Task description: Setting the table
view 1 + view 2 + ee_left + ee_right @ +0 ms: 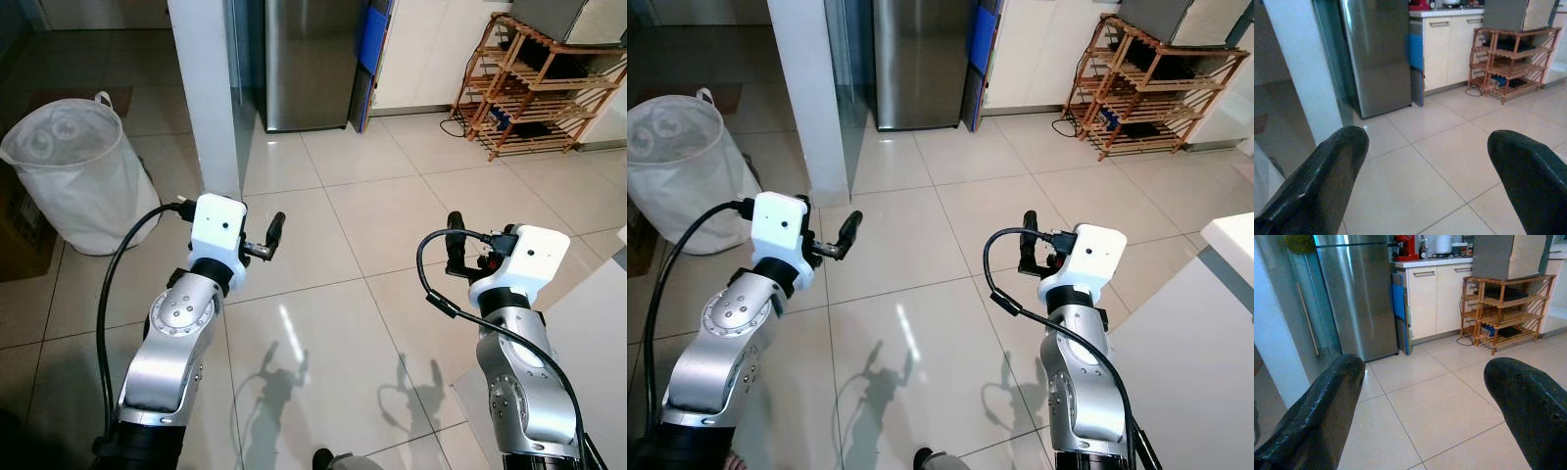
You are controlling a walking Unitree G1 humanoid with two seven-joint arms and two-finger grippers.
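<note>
Left arm: silver forearm comes up from the bottom left corner of the head views, bent at the elbow, white wrist block on top, black cable looping out to its left side.
Left gripper (275, 235): held out in front over bare tile, roughly level, pointing forward and a bit toward the middle. Its wrist view has the two black fingers (1317, 181) spread wide with floor showing between them, so it's open and holding nothing.
Right arm: pretty much the same pose on the other side, forearm rising from the bottom right corner, cable curling off the wrist block toward the middle.
Right gripper (456, 243): raised over the floor, pointing forward. Fingers (1322, 411) are well apart in the wrist view too, so wide open and empty.
Floor (343, 225): glossy pale tiles, both arms throwing shadows on it between them.
Laundry basket (73, 171): white fabric one, far left, near the pillar.
Pillar (208, 98): white, straight ahead of the left gripper.
Fridge (309, 59): stainless, behind the pillar, blue panel (376, 39) leaning beside it.
Cabinets (1437, 293): cream, right of the fridge, red appliance (1406, 247) on the counter.
Wooden rack (534, 93): slatted shelves, far right at the back.
White counter edge (1234, 240): just beside the right arm, far right.
Table stuff: can't make out any dishes or cutlery anywhere.
</note>
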